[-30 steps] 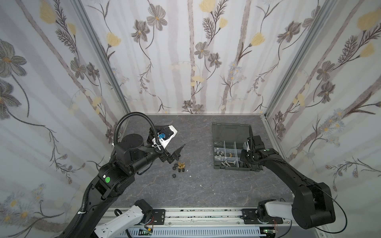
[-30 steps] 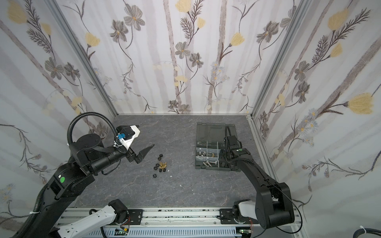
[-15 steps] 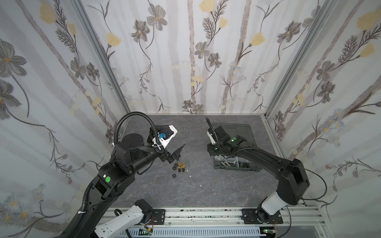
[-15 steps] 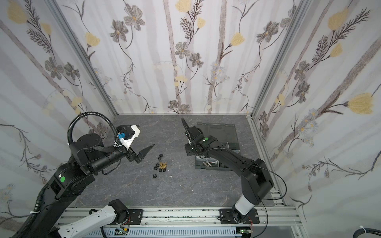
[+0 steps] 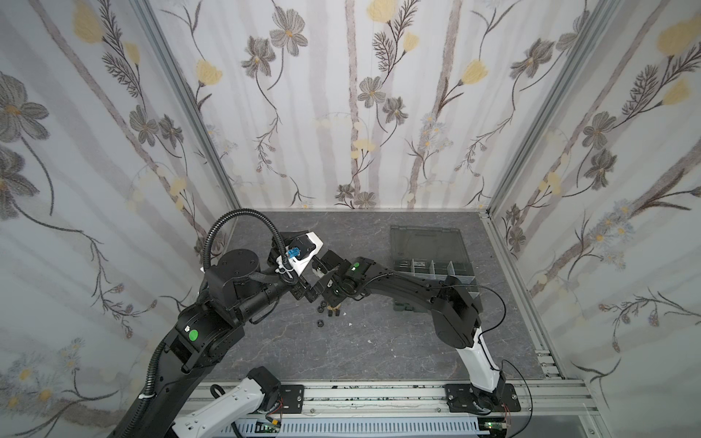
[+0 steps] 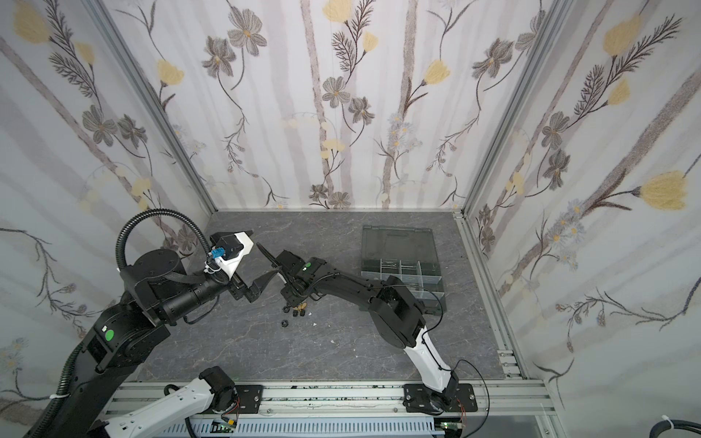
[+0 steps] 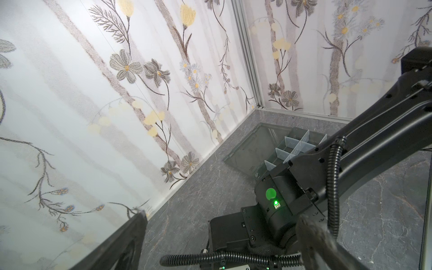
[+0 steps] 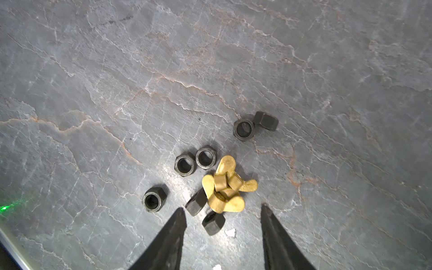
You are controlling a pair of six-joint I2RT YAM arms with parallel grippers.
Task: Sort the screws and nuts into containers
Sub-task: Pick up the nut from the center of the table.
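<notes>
Holding anything in the right claw [image 8: 222, 207]? (desk)

Nothing. I have it released: on its wrist camera both fingers [image 8: 168, 240] stand apart above the counter [image 8: 117, 70], touching nothing that I can see. The nuts [image 8: 185, 164] lie between the tips and just past them. (operator)

Which ones? (desk)

Seven black ones and a knot of brass wing nuts [image 8: 225, 187] stacked on one another. One black nut sits between the tips, and one rests against the brass knot. Two touch side by side just beyond, one lies alone off to the side, and a last pair touch farther out. All are loose on the counter. A white scrap [image 8: 230, 232] lies by the nearest nut. (operator)

Left claw [image 7: 222, 215]? (desk)

Released as well: its wrist camera shows the fingers [image 7: 131, 236] wide apart, gripping nothing. In both top views it hangs just beside my right arm's wrist, near the nuts. (operator)

And the box [image 5: 406, 307]? (desk)

Well to the right of the nuts, by the right wall, lid [image 6: 398, 242] folded flat toward the back wall. My right arm [image 6: 352, 284] crosses over its near part. The compartments [image 6: 402, 265] have clear dividers; what lies in them is too small to tell. (operator)
</notes>
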